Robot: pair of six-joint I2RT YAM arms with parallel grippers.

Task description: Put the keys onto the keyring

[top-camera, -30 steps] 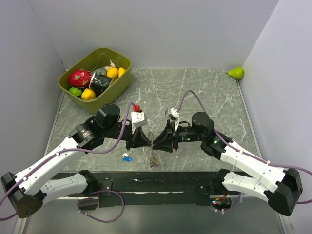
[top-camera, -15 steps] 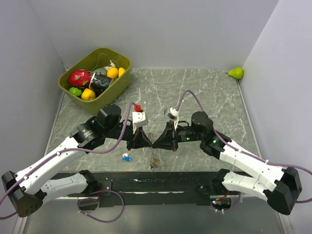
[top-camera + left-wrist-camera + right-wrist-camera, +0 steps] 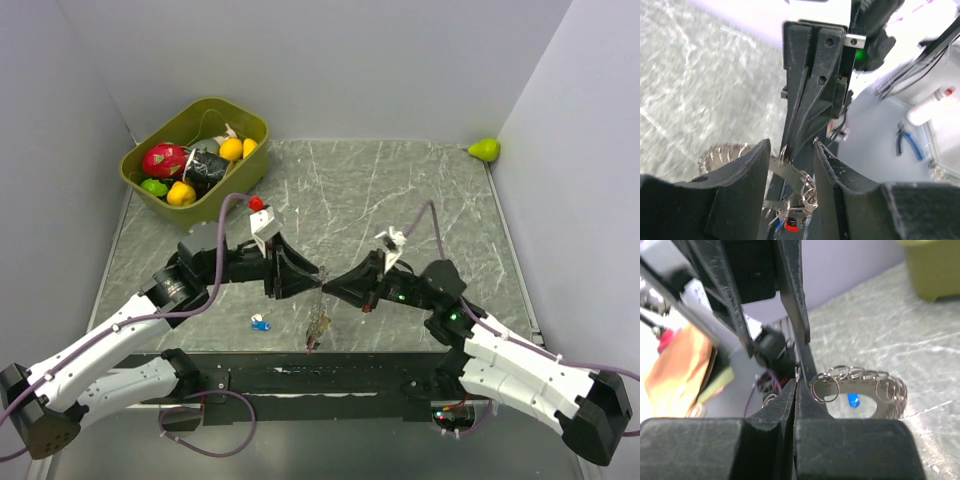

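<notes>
From above, the two arms meet nose to nose over the middle of the near edge of the grey marbled worktop [image 3: 400, 190]. The left tool [image 3: 312, 275] is spread, and the right tool [image 3: 330, 285] is pressed together on the keyring [image 3: 317, 322], which dangles below where they meet. A blue key [image 3: 261, 323] lies alone on the worktop, left of the keyring and near that same edge. A green bin [image 3: 212, 205] of fruit toys sits at the far left corner, and a green pear [image 3: 485, 149] at the far right corner. From the left wrist, the left tool [image 3: 790, 157] has its fingers [image 3: 752, 170] standing apart. The black wedge of the right tool [image 3: 812, 85] comes down between them to the keyring [image 3: 720, 152], with a red-headed key [image 3: 790, 226] hanging underneath. From the right wrist, the right tool [image 3: 796, 385] pinches a thin wire loop at its very tip. The keyring [image 3: 865, 382] curves away to the right as a coiled silvery band, and the blue key [image 3: 853, 400] shows through it. The left tool's fingers [image 3: 792, 290] hang spread above, and the green bin [image 3: 930, 265] shows in the upper right corner.
</notes>
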